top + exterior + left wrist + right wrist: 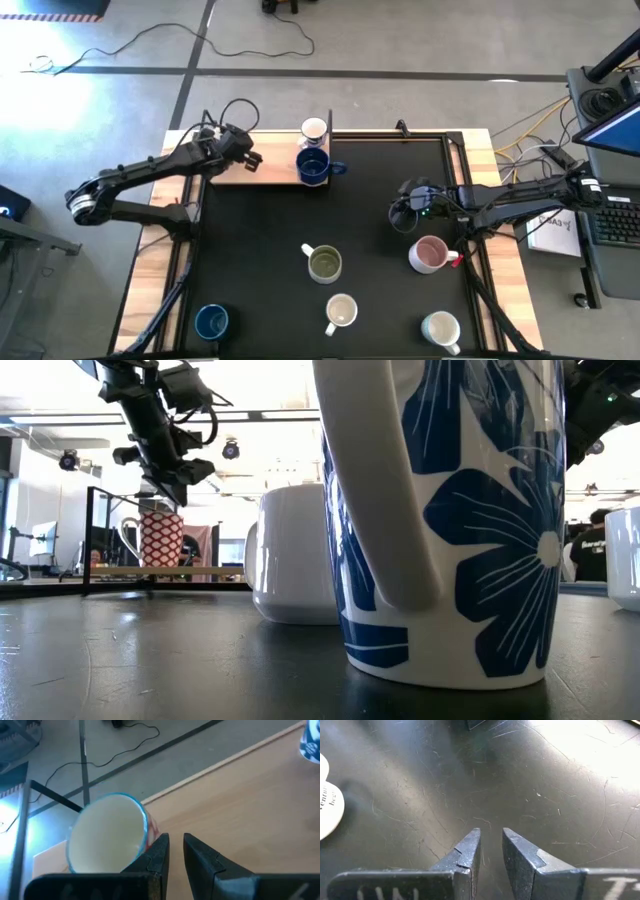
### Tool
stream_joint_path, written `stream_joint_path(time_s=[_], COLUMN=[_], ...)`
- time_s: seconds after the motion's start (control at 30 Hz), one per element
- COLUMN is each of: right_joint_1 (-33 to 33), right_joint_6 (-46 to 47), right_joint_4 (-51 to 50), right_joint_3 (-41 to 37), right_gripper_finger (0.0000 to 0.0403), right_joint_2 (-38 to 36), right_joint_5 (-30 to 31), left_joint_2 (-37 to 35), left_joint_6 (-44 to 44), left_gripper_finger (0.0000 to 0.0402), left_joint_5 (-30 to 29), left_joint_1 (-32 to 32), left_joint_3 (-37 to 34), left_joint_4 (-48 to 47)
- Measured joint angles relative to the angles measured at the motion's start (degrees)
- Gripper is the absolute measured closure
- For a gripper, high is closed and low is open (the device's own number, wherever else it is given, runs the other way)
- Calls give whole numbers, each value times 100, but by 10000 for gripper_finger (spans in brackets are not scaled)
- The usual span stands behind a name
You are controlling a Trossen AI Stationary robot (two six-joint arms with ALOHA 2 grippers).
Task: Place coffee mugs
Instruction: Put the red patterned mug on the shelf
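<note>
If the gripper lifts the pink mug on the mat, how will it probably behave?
The pink mug looks like glazed ceramic, so probably rigid, somewhat slippery, and breakable if dropped. It stands upright and looks squat, so a push would likely slide it rather than tip it.

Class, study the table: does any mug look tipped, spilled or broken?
Nothing stands out. The olive-green mug and pink mug on the black mat and the dark blue mug on the wooden board stand upright, with no spill showing.

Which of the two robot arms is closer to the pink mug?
The right. Its gripper hovers over the black mat just beside the pink mug, while the left gripper is at the wooden board on the table's far side.
</note>
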Motion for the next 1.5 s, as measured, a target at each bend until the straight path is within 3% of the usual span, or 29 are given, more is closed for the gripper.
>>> stream_joint_path(time_s=[0.2,0.73,1.17,1.5], right_joint_1=[0,0,0,1], right_joint_6=[-3,-2,-20,-20], right_joint_4=[1,0,0,2], right_joint_3=[0,0,0,0], right_gripper_finger=[335,335,335,335], right_joint_2=[0,0,0,0], right_joint_5=[0,-1,-2,-2], left_joint_2=[68,98,98,101], left_joint_6=[232,544,686,732], left_gripper_finger=[363,361,291,290], left_joint_5=[288,288,287,330], left_joint_1=[291,546,586,864], left_joint_3=[105,98,94,92], left_joint_4=[-17,-177,-225,-331])
